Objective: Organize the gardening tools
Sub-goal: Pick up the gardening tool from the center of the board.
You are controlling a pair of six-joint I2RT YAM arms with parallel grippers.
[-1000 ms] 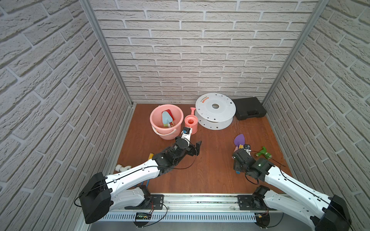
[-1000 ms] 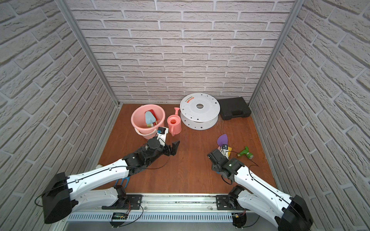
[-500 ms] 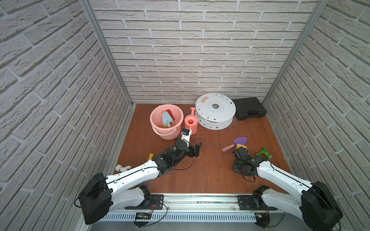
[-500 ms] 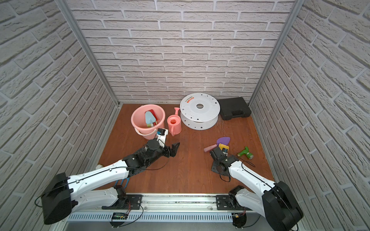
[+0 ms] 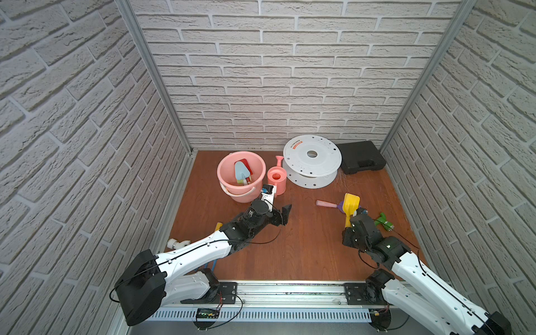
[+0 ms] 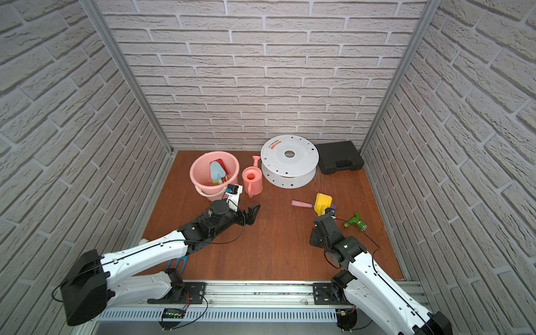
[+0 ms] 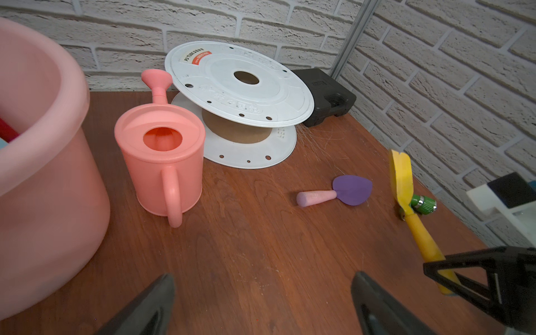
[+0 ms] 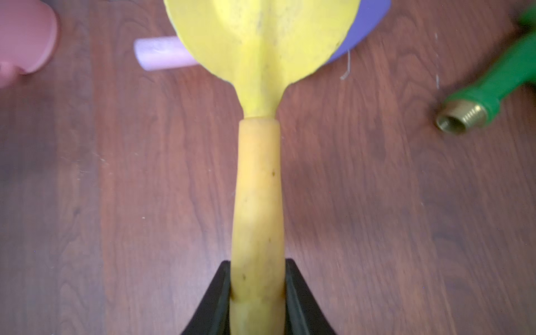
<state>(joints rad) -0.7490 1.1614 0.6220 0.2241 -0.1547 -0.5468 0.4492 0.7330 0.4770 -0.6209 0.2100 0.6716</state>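
Note:
My right gripper (image 8: pixel 257 265) is shut on the handle of the yellow trowel (image 8: pixel 258 188), whose blade (image 5: pixel 351 203) tilts up above the purple trowel (image 5: pixel 326 204). That purple trowel (image 7: pixel 351 190) lies flat on the wooden floor, pink handle toward the bucket. The pink bucket (image 5: pixel 223 174) holds a pale teal trowel (image 5: pixel 240 171) and a red one (image 5: pixel 248 165). A blue tool (image 6: pixel 177 262) with a yellow end (image 5: pixel 218 225) lies mostly hidden under my left arm. My left gripper (image 7: pixel 262 278) hangs open and empty over bare floor near the bucket.
A pink watering can (image 5: pixel 277 179) stands beside the bucket. Behind it a white spool (image 5: pixel 311 161) and a black case (image 5: pixel 361 156) sit against the back wall. A green spray nozzle (image 5: pixel 383 222) lies right of my right gripper. Brick walls close in on three sides.
My right gripper has shut on the yellow trowel's handle and raised it. The purple trowel has been turned so that it lies handle to the left. My left arm has hardly moved.

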